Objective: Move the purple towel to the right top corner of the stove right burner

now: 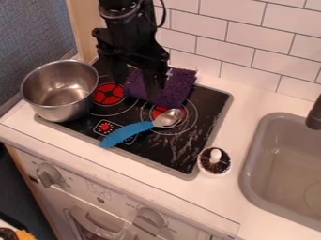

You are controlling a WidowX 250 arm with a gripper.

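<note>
Oven front (103, 199) nearest, below the desk (254, 98). Found purple towel (173, 88) rumpled at the rear of the stove (153, 153), lapping over the back of the right burner (181, 113); spoon (128, 133) just beside its front edge. Saw end effector (136, 91) down at the towel's left part, jaws closed, apparently pinching it. Judged light, soft, limp, practically unbreakable. Read rough nap as grippy, low slip risk. Favoured a deep pinch on a raised fold near the middle, not a thin edge. Expected sag at loose corners; needed enough lift to avoid dragging the spoon along.
</note>
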